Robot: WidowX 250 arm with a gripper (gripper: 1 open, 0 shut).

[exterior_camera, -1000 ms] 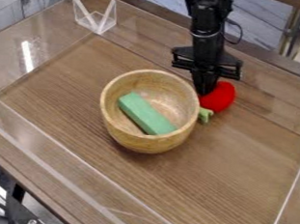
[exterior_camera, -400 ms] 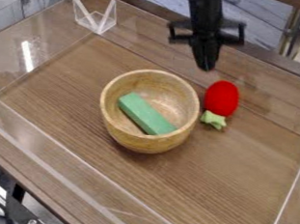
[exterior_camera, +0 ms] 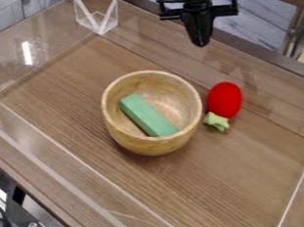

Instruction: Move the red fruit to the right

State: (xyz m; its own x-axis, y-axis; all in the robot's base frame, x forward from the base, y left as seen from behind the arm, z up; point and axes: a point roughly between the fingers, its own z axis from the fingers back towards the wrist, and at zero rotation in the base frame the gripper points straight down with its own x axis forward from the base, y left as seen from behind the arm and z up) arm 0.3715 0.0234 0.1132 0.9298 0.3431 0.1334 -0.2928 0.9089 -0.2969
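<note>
The red fruit (exterior_camera: 224,99), a small bright red strawberry with a green leafy end (exterior_camera: 214,121), lies on the wooden table just right of the wooden bowl (exterior_camera: 152,111). Nothing holds it. My gripper (exterior_camera: 199,38) hangs well above and behind the fruit, near the top of the view. Its black fingers are shut with nothing between them.
A flat green block (exterior_camera: 147,114) lies inside the bowl. Clear acrylic walls (exterior_camera: 28,53) fence the table, with a clear bracket (exterior_camera: 96,16) at the back left. Bare wood (exterior_camera: 202,188) spreads in front of the bowl and to the fruit's right.
The gripper has risen from right at the fruit to high above it and drifted left. The fruit lies uncovered beside the bowl, apart from the fingers.
</note>
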